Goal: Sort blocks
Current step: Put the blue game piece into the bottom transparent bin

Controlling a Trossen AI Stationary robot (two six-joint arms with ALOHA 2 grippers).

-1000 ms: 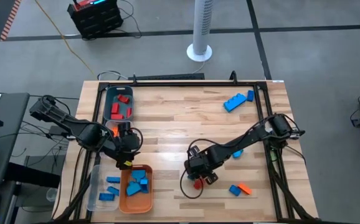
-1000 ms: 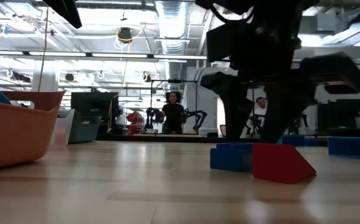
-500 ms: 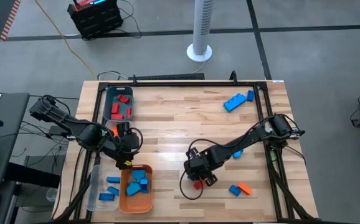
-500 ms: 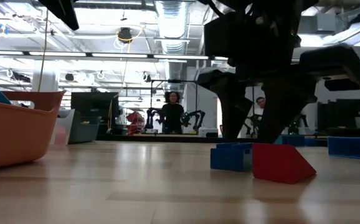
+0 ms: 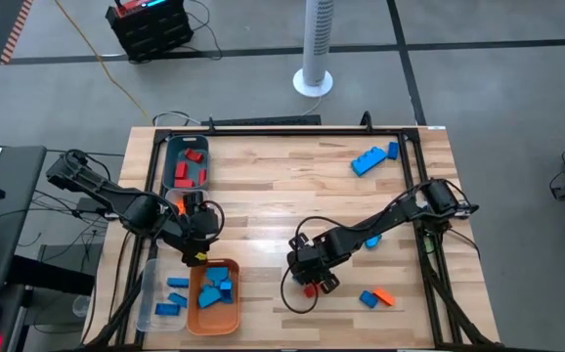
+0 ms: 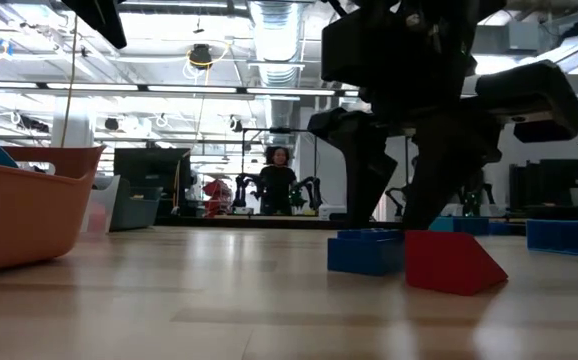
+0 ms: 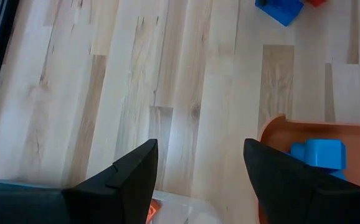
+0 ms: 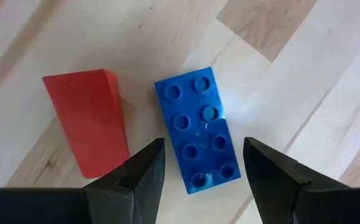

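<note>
the right gripper (image 8: pixel 202 163) sits low over the pale wooden plank table (image 5: pixel 282 186), fingers spread with nothing between them. the dark blue studded plastic brick (image 8: pixel 197 130) lines up in the gap, so my guess is it's set to drop and pinch that one. the brick has eight studs in two rows, top face up, lying flat on the wood. just beside it, not quite touching from what i can tell, is a red smooth-sided wedge-shaped plastic brick (image 8: pixel 89 121) at about 9 o'clock of the blue one in the wrist shot.

from above, that pair lies at roughly 6 o'clock of the table's middle.

the left gripper (image 7: pixel 197 167) hangs near the rectangular orange plastic tray (image 5: pixel 215 314) at about 8 o'clock of the table, fingers apart and empty. it looks parked by the drop-off spot, where light blue plastic bricks (image 5: pixel 214 286) are already piled.
</note>
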